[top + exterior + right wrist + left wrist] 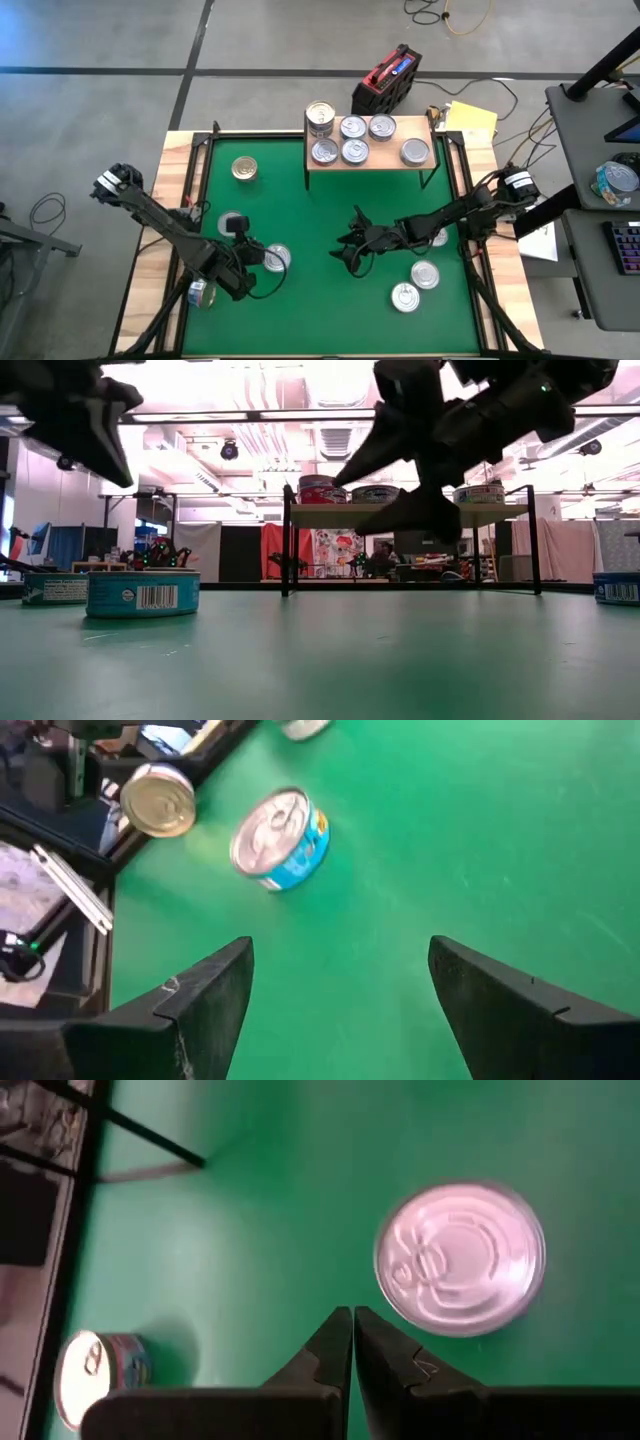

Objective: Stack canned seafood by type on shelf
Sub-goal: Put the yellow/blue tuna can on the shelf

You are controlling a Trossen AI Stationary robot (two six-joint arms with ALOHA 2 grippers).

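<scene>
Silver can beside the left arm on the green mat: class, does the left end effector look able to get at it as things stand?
Probably yes. The silver can lies on bare green mat just ahead of the shut left end effector, with nothing between them; it would have to open first.

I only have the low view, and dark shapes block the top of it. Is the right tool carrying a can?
Observer: No. The right tool is open and empty above the green mat.
Operator: Any cans close to it?
Observer: Two silver-topped ones lie side by side near that arm: a first can and a second can.
Operator: And the left tool?
Observer: The left tool is shut and empty, with a loose can beside it.
</scene>
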